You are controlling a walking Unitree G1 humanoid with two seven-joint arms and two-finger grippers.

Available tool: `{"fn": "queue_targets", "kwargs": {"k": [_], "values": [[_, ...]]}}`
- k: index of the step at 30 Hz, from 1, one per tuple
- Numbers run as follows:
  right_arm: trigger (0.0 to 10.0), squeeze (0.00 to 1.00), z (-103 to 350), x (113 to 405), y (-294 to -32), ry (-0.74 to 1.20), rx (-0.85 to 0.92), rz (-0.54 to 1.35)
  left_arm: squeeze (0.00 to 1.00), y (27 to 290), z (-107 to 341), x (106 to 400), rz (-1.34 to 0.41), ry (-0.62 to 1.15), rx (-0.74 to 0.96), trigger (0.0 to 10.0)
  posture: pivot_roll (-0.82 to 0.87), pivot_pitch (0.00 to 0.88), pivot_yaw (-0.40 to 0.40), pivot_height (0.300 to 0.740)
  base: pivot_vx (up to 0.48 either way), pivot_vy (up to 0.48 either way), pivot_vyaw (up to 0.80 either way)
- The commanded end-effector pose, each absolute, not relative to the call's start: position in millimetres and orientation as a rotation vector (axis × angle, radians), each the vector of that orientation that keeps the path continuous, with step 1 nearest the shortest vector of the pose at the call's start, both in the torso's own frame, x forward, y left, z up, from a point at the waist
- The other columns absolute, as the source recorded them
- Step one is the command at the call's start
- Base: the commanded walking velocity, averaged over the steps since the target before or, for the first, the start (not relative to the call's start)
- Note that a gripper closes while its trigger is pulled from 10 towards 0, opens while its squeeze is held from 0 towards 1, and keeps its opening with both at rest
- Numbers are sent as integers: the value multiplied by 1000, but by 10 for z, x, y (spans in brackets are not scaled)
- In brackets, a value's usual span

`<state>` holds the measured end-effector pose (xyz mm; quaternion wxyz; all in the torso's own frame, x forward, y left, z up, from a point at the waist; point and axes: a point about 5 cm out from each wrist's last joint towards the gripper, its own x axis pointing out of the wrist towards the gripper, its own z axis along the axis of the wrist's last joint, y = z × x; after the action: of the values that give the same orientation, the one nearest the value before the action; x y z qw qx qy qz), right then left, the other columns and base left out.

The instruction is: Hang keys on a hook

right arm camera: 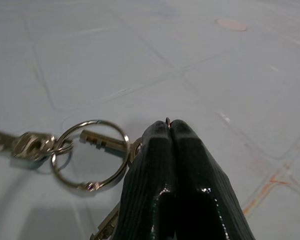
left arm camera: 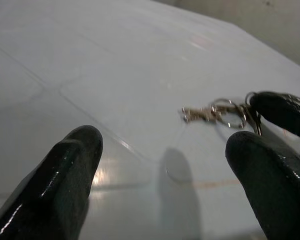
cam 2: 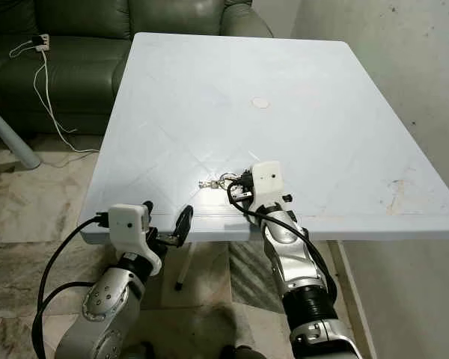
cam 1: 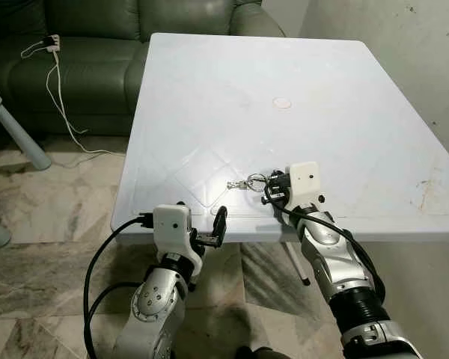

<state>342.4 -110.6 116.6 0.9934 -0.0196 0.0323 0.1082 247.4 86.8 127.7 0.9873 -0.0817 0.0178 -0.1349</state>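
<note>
Right pincer pinching keys, white table

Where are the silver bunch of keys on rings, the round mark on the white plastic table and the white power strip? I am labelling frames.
silver bunch of keys (right arm camera: 90,155), right wrist view, on the large ring.
round mark (cam 1: 282,103), left eye view, on its middle.
white power strip (cam 1: 52,43), left eye view, on its body.

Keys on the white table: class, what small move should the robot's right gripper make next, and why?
Probably a short, straight lift. The right gripper is pinched shut on the keys, which lie on the white table near its front edge. The left gripper waits open nearby. Lifting first would confirm the hold.
</note>
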Motion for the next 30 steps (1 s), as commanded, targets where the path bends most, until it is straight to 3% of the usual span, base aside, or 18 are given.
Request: {"fn": "queue_targets", "kwargs": {"k": [1,2,3,4,5,6,7,11,18,30], "values": [[0,353,1261,3455,-1173,25,-25,186,0,867,1297,2516,-246,28,-199,10000,135,134,-118,740,0,0,0],[0,353,1261,3455,-1173,25,-25,186,0,867,1297,2516,-246,28,-199,10000,135,134,-118,740,0,0,0],[0,259,1313,3462,-1194,-6,-13,178,0,913,1322,2561,-233,13,-193,10000,131,127,-117,740,0,0,0],[0,35,1354,3461,-1209,-36,-9,184,0,940,1337,2587,-223,6,-193,10000,131,127,-117,740,0,0,0],[9333,0,1393,3459,-1228,-67,-11,185,0,974,1351,2617,-212,1,-196,10000,127,119,-117,740,0,0,0],[9333,0,1397,3458,-1232,-73,-16,180,0,984,1351,2624,-210,0,-198,10000,125,117,-117,740,0,0,0],[10000,0,1417,3452,-1254,-86,13,191,0,1005,1375,2644,-209,-12,-191,10000,125,117,-117,740,0,0,0],[10000,0,1522,3365,-1324,-196,86,290,0,1100,1444,2739,-189,-49,-164,10000,113,93,-113,740,0,0,0],[10000,0,1513,3250,-1495,-217,148,245,0,1284,1601,2946,-135,-122,-149,10000,98,44,-101,740,0,0,0],[10000,0,1489,3165,-1558,-236,2,200,0,1532,1626,3174,-30,-140,-194,10000,67,0,-73,740,0,0,0]]}}
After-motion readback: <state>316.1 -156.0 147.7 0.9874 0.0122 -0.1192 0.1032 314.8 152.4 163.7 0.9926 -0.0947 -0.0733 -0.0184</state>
